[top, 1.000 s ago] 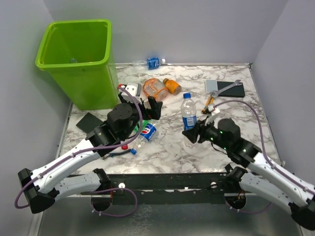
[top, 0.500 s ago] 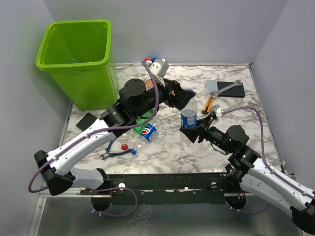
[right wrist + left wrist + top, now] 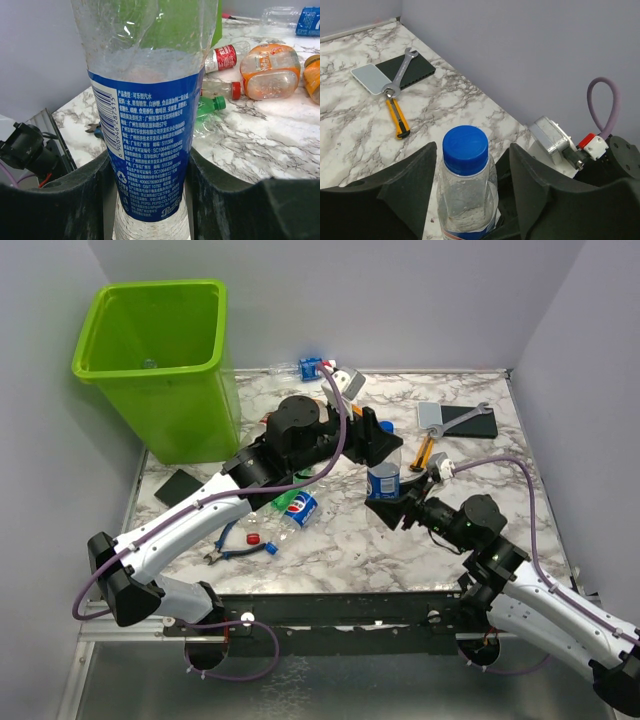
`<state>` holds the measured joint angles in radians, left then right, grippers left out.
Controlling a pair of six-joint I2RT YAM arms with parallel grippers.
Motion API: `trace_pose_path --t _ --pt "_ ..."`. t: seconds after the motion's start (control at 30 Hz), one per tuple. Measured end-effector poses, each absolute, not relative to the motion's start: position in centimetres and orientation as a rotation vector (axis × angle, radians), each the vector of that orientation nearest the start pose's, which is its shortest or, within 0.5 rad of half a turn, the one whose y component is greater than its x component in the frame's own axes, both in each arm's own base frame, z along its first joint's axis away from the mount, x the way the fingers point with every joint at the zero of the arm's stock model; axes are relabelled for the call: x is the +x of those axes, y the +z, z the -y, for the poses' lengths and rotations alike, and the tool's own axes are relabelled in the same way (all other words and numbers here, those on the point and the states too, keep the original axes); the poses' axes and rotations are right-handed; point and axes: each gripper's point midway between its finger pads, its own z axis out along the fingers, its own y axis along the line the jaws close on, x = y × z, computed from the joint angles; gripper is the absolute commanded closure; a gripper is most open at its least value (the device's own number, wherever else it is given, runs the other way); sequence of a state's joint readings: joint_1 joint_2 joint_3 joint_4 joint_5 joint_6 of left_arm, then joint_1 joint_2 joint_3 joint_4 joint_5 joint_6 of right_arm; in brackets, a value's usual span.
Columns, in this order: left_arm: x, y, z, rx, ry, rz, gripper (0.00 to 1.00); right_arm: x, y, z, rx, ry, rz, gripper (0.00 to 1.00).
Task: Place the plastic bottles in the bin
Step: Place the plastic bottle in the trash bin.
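A clear plastic bottle (image 3: 382, 481) with a blue label and blue cap (image 3: 466, 150) is held upright in the air above mid-table. My right gripper (image 3: 148, 160) is shut on its lower body (image 3: 150, 125). My left gripper (image 3: 472, 152) reaches over from the left and straddles the bottle's neck, still open with a slim gap on the right side. The lime-green bin (image 3: 150, 288) stands at the back left. More bottles lie about: a Pepsi one (image 3: 298, 508), a clear one by the back wall (image 3: 305, 367), an orange one (image 3: 270, 67), a green one (image 3: 212, 107) and a red-labelled one (image 3: 222, 56).
A wrench (image 3: 468, 415) lies on a black pad (image 3: 475, 425) at the back right, with an orange utility knife (image 3: 427, 450) beside it. Blue-handled pliers (image 3: 235, 550) and a red cap (image 3: 254, 538) lie near the front left. Another black pad (image 3: 180, 487) sits beside the bin.
My left arm swung right, from above the Pepsi bottle to over the upright bottle, and its jaws narrowed around the neck. The right gripper kept its hold and barely shifted.
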<state>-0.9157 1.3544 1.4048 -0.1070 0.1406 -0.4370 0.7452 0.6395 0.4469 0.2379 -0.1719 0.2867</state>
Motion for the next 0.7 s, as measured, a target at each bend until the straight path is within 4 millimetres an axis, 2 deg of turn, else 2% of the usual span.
trace_pose_path --t 0.1,0.17,0.3,0.4,0.43,0.47,0.5,0.57,0.6,0.7 --pt "24.00 39.78 38.02 0.523 -1.133 -1.662 0.30 19.71 25.31 -23.91 -0.506 0.946 -1.527 0.60" --pt "24.02 39.84 38.01 0.521 -1.133 -1.661 0.36 19.69 25.28 -23.94 -0.508 0.947 -1.528 0.60" --pt "24.02 39.83 38.00 0.520 -1.133 -1.662 0.56 19.69 25.25 -23.96 -0.509 0.947 -1.528 0.60" --pt "24.12 39.79 37.96 0.518 -1.127 -1.662 0.75 19.68 25.27 -23.97 -0.510 0.948 -1.527 0.58" --pt "24.19 39.79 37.92 0.516 -1.125 -1.662 0.81 19.66 25.32 -23.98 -0.511 0.949 -1.525 0.55" --pt "24.28 39.78 37.88 0.513 -1.122 -1.663 0.88 19.66 25.32 -23.98 -0.511 0.949 -1.525 0.46" --pt "24.31 39.75 37.87 0.513 -1.121 -1.663 0.96 19.68 25.24 -24.04 -0.512 0.950 -1.528 0.32" --pt "24.36 39.64 37.87 0.518 -1.116 -1.664 1.00 19.75 25.10 -24.18 -0.511 0.955 -1.539 0.08" --pt "24.36 39.59 37.90 0.518 -1.116 -1.666 1.00 19.77 24.99 -24.30 -0.509 0.960 -1.551 0.01" --pt "24.50 39.54 37.86 0.516 -1.106 -1.665 1.00 19.98 24.96 -24.66 -0.507 0.967 -1.592 0.00"
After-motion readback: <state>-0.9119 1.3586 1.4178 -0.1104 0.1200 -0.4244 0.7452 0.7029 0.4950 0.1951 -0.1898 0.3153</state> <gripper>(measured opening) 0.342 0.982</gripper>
